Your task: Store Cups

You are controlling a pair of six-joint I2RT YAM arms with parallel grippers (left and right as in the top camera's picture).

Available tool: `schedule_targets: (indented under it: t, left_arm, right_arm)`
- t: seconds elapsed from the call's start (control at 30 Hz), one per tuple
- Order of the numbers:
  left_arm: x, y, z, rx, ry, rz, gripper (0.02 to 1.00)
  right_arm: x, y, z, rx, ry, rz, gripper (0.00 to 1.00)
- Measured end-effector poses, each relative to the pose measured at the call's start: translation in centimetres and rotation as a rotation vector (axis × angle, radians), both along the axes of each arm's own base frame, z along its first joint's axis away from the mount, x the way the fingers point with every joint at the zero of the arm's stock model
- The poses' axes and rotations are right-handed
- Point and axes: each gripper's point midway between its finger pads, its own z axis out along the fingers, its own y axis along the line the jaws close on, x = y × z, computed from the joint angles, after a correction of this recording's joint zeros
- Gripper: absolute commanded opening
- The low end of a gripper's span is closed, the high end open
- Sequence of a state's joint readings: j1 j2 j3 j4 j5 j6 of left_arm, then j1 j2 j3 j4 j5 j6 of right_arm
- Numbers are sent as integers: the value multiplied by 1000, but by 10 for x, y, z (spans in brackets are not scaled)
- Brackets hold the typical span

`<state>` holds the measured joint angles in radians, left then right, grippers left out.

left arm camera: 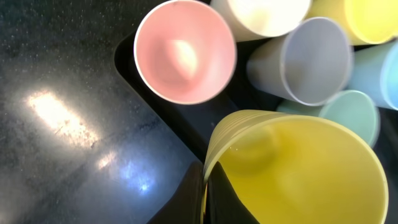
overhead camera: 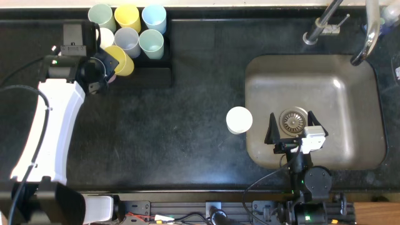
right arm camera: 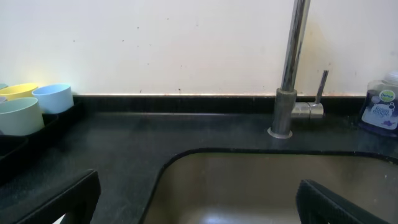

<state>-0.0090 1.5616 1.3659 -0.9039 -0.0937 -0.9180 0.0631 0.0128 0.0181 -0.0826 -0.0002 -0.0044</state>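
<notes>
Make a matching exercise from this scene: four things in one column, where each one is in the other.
Things:
1 white cup
2 pink cup
3 right claw
4 yellow cup at the left arm

Places:
A over the sink
B in the left claw
C on the counter beside the sink
D in the black tray

Pairs: 1-C, 2-D, 3-A, 4-B

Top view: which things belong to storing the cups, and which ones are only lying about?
For the job: yellow cup in the left gripper; white cup on the counter beside the sink; cups standing in the black tray.
Only lying about: sink; faucet; soap bottle.
</notes>
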Motion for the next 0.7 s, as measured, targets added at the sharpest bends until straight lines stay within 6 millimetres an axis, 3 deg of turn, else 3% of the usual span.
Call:
schedule_targets:
  t: [0.53, 0.7]
  left_arm:
    - [3, 6, -55, -11, 140, 33, 36]
    - [4, 6, -63, -12, 156, 36, 36]
  right_arm:
    - [0, 0, 0, 0, 0, 0, 996]
    - [0, 0, 0, 0, 0, 0, 996]
